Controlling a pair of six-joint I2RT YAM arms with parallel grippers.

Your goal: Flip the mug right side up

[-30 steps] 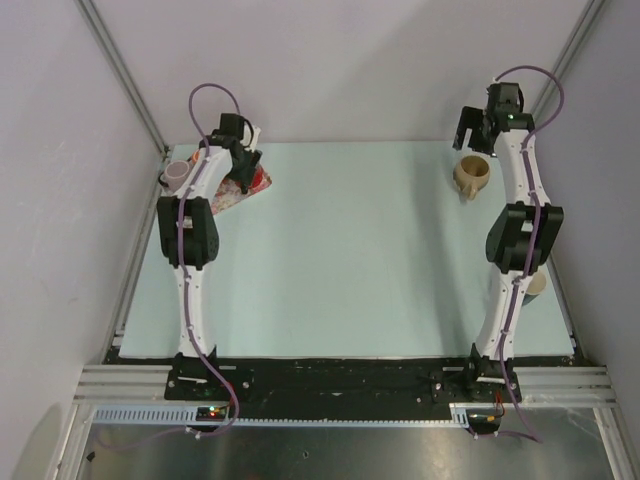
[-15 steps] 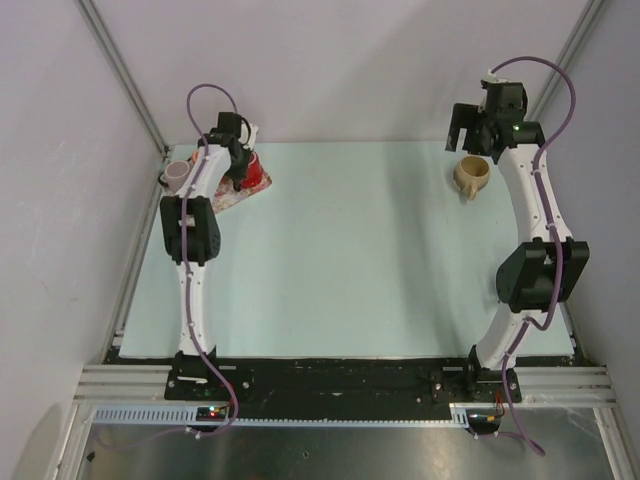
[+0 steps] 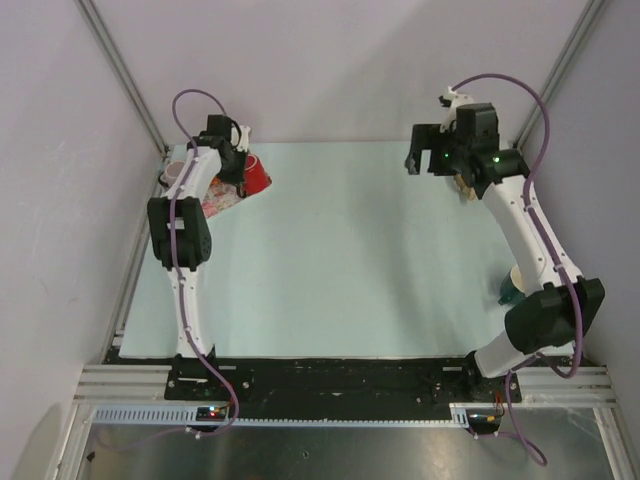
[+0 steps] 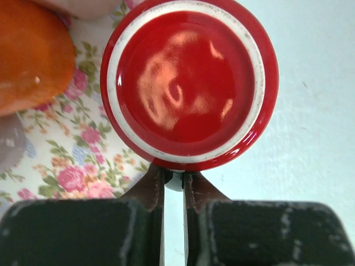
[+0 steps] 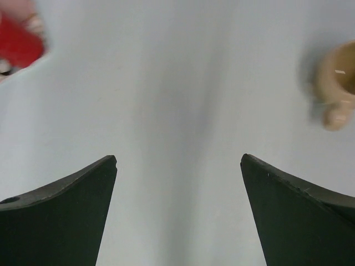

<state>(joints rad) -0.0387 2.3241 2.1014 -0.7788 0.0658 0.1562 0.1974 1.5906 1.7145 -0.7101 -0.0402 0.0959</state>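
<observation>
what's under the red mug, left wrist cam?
The red mug, base toward the camera, overlaps a floral cloth on one side and bare table on the other. Anything directly beneath or inside it is covered.

Pale table (image 3: 350, 250) bears floral cloth (image 4: 83, 166) and tan mug (image 5: 338, 77).

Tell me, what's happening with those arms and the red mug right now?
Left gripper shut on red mug at its near edge. Right gripper open, empty. Mug base showing, not yet righted. Floral cloth and orange object close alongside.
</observation>
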